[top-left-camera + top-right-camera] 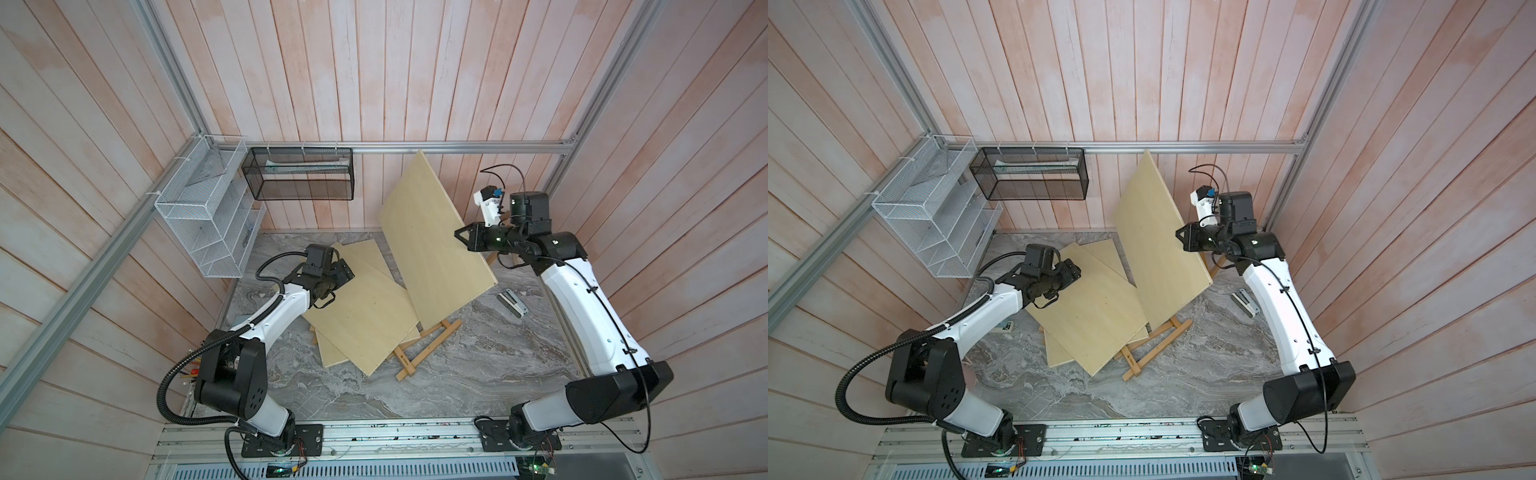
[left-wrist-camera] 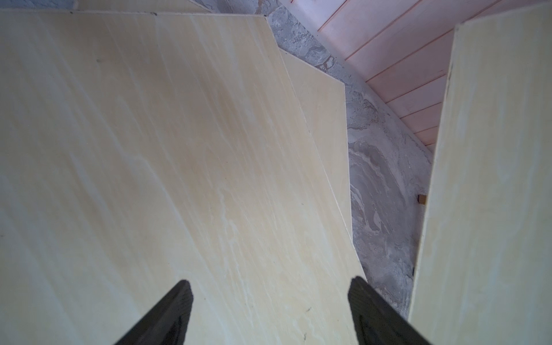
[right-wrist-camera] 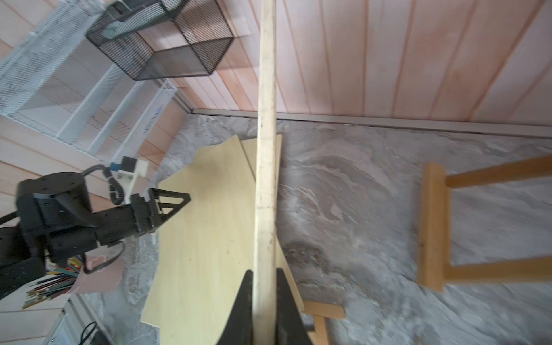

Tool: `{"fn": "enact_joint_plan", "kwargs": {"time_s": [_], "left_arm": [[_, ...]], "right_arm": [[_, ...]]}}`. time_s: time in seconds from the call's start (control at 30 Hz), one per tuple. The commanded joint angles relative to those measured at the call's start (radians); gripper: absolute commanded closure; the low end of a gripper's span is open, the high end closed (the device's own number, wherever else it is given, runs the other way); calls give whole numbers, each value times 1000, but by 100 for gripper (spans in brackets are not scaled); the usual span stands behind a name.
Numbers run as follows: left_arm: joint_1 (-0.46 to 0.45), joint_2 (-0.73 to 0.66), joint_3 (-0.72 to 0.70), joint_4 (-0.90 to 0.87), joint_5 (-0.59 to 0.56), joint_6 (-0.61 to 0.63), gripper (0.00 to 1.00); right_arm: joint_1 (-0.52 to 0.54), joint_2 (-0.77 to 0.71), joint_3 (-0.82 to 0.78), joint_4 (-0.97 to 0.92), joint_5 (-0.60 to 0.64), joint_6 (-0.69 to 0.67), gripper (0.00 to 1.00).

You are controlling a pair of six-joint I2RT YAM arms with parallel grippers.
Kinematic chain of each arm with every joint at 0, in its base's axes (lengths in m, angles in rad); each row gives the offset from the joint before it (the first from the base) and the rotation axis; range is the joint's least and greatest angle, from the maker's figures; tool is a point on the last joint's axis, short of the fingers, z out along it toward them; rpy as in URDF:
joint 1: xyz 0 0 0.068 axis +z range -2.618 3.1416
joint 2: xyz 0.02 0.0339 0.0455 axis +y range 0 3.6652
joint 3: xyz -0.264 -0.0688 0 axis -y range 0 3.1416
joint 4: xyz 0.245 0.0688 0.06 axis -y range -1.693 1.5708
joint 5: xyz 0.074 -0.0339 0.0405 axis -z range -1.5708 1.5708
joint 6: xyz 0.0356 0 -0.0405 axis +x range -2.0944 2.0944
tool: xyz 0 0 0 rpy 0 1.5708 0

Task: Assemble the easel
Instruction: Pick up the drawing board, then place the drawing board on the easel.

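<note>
My right gripper is pinched tight on the thin edge of a big pale board, holding it tilted up in the far middle, and my left gripper hangs wide apart and empty, just over two more pale boards lying flat. Under them is a grey marbled table, with pink plank walls all round and a white wire rack and a black mesh basket on the far left. The easel is a light brown wooden frame lying flat on the table, partly hidden under the boards, its near end poking out.
</note>
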Motion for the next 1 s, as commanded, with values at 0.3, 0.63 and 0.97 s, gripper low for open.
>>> {"fn": "enact_joint_plan", "kwargs": {"time_s": [0.3, 0.63, 0.97], "left_arm": [[-1, -9, -18, -26, -20, -18, 15], [-1, 5, -17, -37, -11, -23, 15], [-1, 6, -17, -48, -23, -19, 15]], "right_arm": [[-159, -58, 180, -95, 225, -178, 100], [-247, 20, 210, 8, 197, -241, 100], [-289, 117, 258, 53, 132, -257, 100]]}}
